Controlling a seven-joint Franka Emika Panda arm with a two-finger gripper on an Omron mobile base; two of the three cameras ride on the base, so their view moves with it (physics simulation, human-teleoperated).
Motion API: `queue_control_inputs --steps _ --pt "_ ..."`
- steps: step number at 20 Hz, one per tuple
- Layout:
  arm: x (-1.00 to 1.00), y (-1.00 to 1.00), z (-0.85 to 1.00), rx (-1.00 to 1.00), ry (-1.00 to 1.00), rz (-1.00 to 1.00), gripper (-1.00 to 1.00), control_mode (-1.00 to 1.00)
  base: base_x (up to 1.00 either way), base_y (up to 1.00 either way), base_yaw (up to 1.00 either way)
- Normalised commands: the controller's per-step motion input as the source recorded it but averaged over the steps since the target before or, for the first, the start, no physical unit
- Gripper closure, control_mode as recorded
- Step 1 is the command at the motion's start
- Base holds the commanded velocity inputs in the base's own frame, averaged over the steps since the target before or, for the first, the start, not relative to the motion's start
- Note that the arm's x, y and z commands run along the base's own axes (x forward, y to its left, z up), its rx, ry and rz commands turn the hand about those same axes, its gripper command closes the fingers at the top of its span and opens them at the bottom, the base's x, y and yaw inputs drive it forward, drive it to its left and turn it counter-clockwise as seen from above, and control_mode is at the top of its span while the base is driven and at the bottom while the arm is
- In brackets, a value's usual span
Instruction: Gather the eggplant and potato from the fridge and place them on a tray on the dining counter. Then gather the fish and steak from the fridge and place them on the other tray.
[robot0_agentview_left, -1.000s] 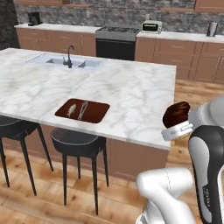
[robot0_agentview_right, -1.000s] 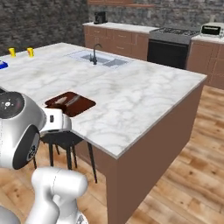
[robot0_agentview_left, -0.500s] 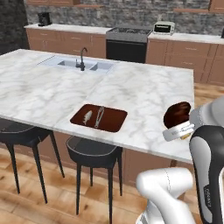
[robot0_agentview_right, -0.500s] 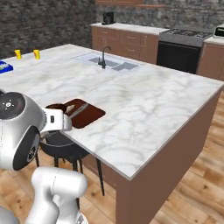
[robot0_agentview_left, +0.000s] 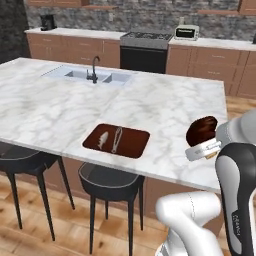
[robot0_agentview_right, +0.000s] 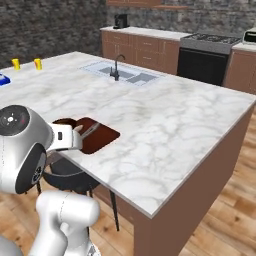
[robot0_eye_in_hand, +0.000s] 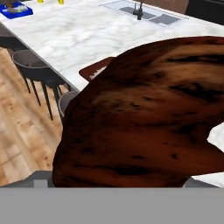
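Base had rolled closer; tray (robot0_agentview_left: 116, 140) w/ fish (robot0_agentview_left: 103, 139) sat nearer on surface (robot0_agentview_left: 165, 105). Tool (robot0_agentview_left: 204, 142), jaws wide, gripped steak (robot0_agentview_left: 201, 130).

Even, bright rendered light; soft shadows, coarse low-detail textures.

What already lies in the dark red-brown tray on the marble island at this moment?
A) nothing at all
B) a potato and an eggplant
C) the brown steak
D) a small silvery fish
D: a small silvery fish lies in the tray on the dining counter, while the steak is off the tray, at the gripper.
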Motion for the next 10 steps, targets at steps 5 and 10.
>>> queue_control_inputs --steps 5,10 --pt "0.00 0.00 0.00 0.00 0.00 0.00 1.00 1.00 0.90 0.16 -0.04" --pt "0.00 0.00 0.00 0.00 0.00 0.00 1.00 1.00 0.85 0.40 -0.20"
